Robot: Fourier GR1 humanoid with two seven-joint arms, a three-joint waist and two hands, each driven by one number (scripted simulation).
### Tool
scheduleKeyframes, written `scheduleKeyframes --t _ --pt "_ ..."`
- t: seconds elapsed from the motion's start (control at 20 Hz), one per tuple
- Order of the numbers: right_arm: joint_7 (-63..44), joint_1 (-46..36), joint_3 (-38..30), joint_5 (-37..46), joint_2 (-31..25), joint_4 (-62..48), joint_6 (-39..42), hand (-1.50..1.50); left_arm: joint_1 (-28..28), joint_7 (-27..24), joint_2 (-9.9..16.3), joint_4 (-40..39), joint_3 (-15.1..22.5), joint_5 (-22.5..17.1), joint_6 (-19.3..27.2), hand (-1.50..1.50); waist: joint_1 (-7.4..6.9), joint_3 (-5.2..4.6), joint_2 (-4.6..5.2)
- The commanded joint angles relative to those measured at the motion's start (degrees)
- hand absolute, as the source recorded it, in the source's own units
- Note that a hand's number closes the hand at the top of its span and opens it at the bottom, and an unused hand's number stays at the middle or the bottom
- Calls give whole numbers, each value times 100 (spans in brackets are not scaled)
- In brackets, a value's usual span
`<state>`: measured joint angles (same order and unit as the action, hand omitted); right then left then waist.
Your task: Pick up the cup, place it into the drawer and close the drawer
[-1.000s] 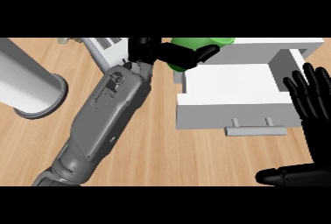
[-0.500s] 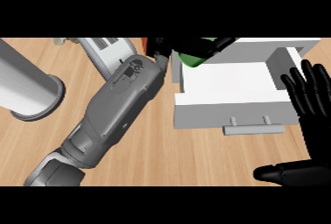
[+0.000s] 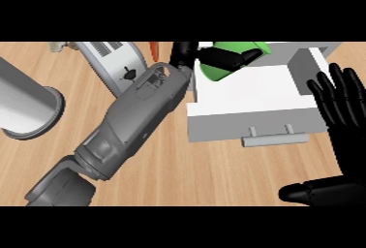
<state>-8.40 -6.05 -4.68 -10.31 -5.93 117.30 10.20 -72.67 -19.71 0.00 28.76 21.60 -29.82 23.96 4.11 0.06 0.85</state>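
There is one green cup [image 3: 227, 62], one white drawer [image 3: 250, 104], and two black hands on grey forearms. The left hand [image 3: 207, 54] is at the far side of the counter [image 3: 178, 169], its fingers and thumb curled round the cup so that dark fingers cross the cup's green side. The cup sits tilted in that hold, over the far left corner of the open drawer, at the drawer's far rim; whether it touches the drawer floor I cannot tell from here. The left forearm [image 3: 136, 121] runs slantwise from the near left up to that corner, passing just beside the drawer's left wall.

The drawer is pulled out toward the near side, its pale floor bare in the middle, with one grey handle [image 3: 274, 139] on its near front.

The right hand [image 3: 342, 104] shows at the right edge, fingers straight and spread apart, pointing to the far side, holding nothing, just beside the drawer's right wall. Its thumb lies lower, at the near right.

On the left of the counter stands one grey cylinder [image 3: 25, 109]. Farther back, one grey toaster-like appliance [image 3: 114, 60] lies partly behind the left forearm, and one small orange thing [image 3: 154, 48] shows just beyond it, too small to name.
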Motion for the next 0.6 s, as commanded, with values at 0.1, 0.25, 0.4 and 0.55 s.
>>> scheduleKeyframes --t 0.1,0.25,0.4,0.55 --pt "-19 -196 76 30 107 -182 -95 -150 -373 -7 0 -511 501 -305 15 150 63 1 29" --pt "-163 -359 -35 -169 -158 -79 120 -150 -374 88 0 -673 782 -346 169 150 194 3 56" --pt "209 -429 178 115 175 -516 -53 -150 -490 317 0 -755 1121 -305 303 -150 197 7 79" --pt "208 -315 161 -1 143 -280 25 -150 -456 294 0 -675 1317 -415 539 -150 312 8 84"
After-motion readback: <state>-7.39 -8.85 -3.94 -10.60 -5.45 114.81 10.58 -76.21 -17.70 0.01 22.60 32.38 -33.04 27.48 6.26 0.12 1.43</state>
